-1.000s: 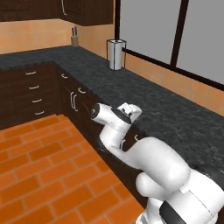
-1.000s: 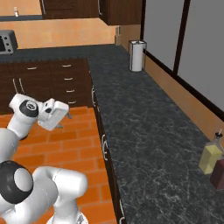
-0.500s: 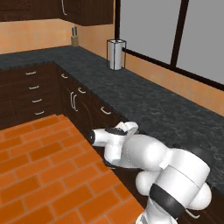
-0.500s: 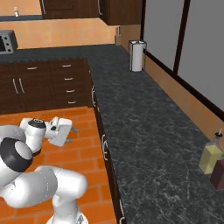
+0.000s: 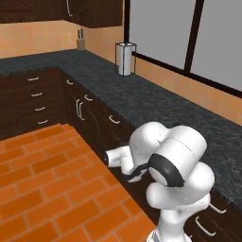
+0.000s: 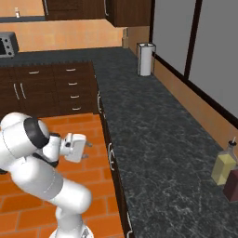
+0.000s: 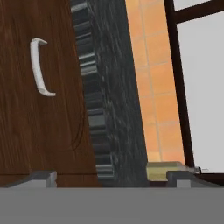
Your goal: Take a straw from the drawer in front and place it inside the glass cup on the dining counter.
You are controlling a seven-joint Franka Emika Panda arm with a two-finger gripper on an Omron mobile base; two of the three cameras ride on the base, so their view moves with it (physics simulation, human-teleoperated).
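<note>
My gripper (image 6: 87, 150) hangs low over the orange floor, pointing at the cabinet fronts under the black speckled counter. Its fingertips (image 7: 42, 177) stand far apart at the bottom of the hand view, open, with nothing between them. Ahead of them is the dark-brown drawer front (image 7: 26, 127) with its curved silver handle (image 7: 41, 68), shut and a short way off; the view is rolled sideways. From the right base view the same handle (image 6: 110, 155) lies just right of the hand. In the left base view my own arm covers the hand (image 5: 113, 158). The straw is hidden; glass cup and dining counter are out of view.
The black speckled counter (image 6: 153, 135) runs along the wall. It carries a paper-towel holder (image 6: 145, 59) at the far end and bottles (image 6: 223, 168) near the right edge. More drawers (image 5: 35, 101) line the left wall. Orange tile floor (image 5: 42, 189) lies open to the left.
The arm has folded down, bringing the hand lower and closer to the cabinet front. The base and the scene have stayed put.
</note>
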